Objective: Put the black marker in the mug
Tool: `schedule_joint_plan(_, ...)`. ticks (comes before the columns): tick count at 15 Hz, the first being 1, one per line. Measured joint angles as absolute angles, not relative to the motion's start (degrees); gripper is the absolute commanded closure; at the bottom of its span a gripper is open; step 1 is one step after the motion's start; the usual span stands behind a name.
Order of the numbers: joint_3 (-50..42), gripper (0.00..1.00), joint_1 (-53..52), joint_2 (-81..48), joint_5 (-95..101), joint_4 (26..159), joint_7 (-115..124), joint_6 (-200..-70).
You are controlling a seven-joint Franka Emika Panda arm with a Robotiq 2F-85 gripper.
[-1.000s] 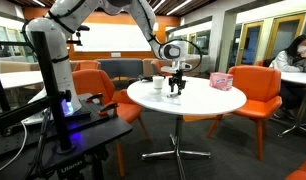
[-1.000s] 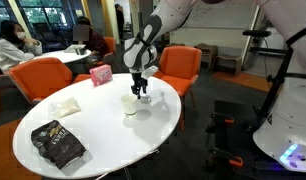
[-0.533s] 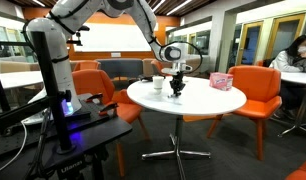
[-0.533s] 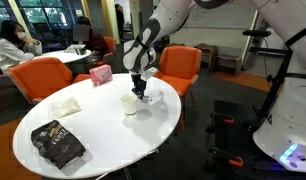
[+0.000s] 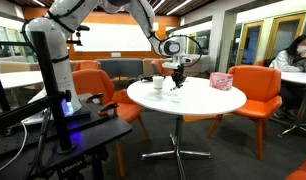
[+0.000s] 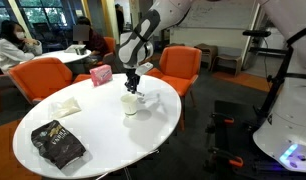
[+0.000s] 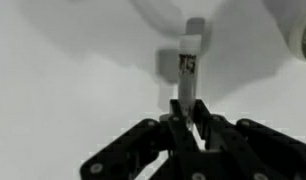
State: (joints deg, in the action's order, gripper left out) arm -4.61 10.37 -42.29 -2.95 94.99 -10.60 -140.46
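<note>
Overhead at a round white table [image 6: 113, 135], the Robotiq gripper [image 7: 189, 112] had its fingers clamped on one end of the black marker [image 7: 190, 65]. In the wrist view the barrel, with its dark printed band, stuck straight out from between the pads over bare tabletop. In both exterior views the gripper hung clear of the surface with the marker sticking out sideways, its tip off the table. The white mug [image 5: 158, 82] stood in from the edge of the tabletop on the side nearer the robot's base, close to the gripper but not under it. In an exterior view the marker hung just to the side of the mug, toward the middle of the table. A pink patterned box [image 5: 222, 81] sat by the edge away from the base, and a black bag [image 6: 58, 143] lay near another edge, both well apart from the work.

The pick-up looked complete and the carry was in hand; the marker was not yet in the mug. The next move appeared to call for a short sideways shift until the tip was over the mug's mouth. After that would come a straight descent and a release, with the barrel tilted down so that it cleared the rim.
</note>
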Motion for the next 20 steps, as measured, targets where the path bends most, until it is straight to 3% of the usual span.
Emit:
schedule_joint_plan(10,2.8,0.95,10.44,-23.94,-7.69,114.94,-11.37,-158.16)
schedule_joint_plan(20,17.79,0.95,18.66,-20.81,-18.87,126.63,-26.82,-171.76)
